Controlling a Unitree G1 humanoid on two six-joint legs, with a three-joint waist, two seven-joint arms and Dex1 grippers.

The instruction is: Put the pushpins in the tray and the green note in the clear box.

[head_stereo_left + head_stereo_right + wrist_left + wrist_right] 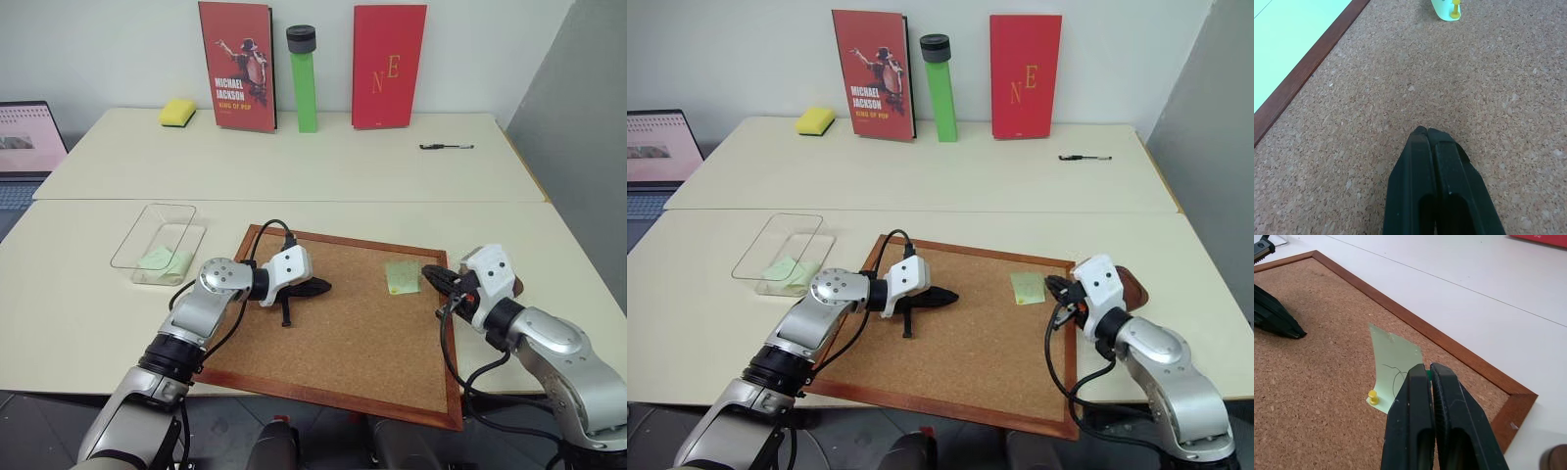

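A pale green note (402, 277) lies on the corkboard (353, 343), pinned at one corner by a yellow pushpin (1372, 395). My right gripper (1426, 368) hovers just beside the note's right edge. It is shut, with a small green pushpin head pinched at its tips. The dark brown tray (1132, 284) sits right behind that hand, mostly hidden. My left gripper (323, 287) is shut with nothing in it, low over the board's left half. The clear box (147, 220) stands left of the board, with another pale green slip (165, 260) inside.
Two red books (238, 64), a tall green tube (306, 83) and a yellow sponge (177, 112) line the far wall. A black pen (446, 147) lies at the back right. A laptop (24, 147) sits at the far left.
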